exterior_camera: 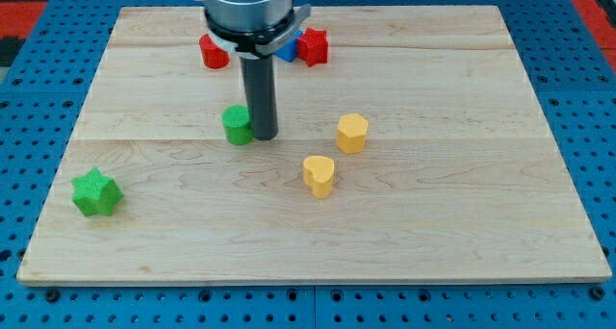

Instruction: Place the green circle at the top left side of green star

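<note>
Nearest the bottom of the frame, the green star [95, 192] is sitting alone at the lower left of the table [462, 233], close to the left edge, so the spot to fill lies just above and left of it, a narrow strip of bare wood. Farther up, around the middle, a yellow heart [319, 174] and a yellow hexagon-like block [352, 133] are lying near each other, right of centre and out of the way. Level with that second yellow block, the green circle [237, 124] is resting left of centre, well apart from the star. My tip [264, 137] is standing just beside the circle on its right, touching or nearly so; that side makes sense, since a push from there would be sending the circle leftward toward the star. The end effector is only a rod, so it is grasping nothing. At the top of the frame, two red blocks [214, 51] [312, 46] and a blue one [287, 50] are clustering behind the arm, partly hidden.
</note>
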{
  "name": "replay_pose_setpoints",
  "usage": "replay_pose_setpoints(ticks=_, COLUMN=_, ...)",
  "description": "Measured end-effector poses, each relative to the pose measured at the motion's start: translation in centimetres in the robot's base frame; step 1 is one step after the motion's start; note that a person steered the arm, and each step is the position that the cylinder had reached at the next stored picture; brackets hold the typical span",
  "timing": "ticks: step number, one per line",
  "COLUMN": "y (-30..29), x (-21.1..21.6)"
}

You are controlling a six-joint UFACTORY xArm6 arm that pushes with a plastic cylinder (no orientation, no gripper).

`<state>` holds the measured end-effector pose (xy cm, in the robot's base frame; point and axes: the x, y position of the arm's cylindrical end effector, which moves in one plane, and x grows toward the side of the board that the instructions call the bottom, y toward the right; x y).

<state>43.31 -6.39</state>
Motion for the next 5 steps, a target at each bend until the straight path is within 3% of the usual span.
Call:
replay_pose_setpoints(ticks=1, y=-3.9, x=0.0)
replay_pose_setpoints(ticks=3, y=-0.7, x=-3.1)
replay_pose_setpoints(ticks=5, y=-13.7, x=-0.6)
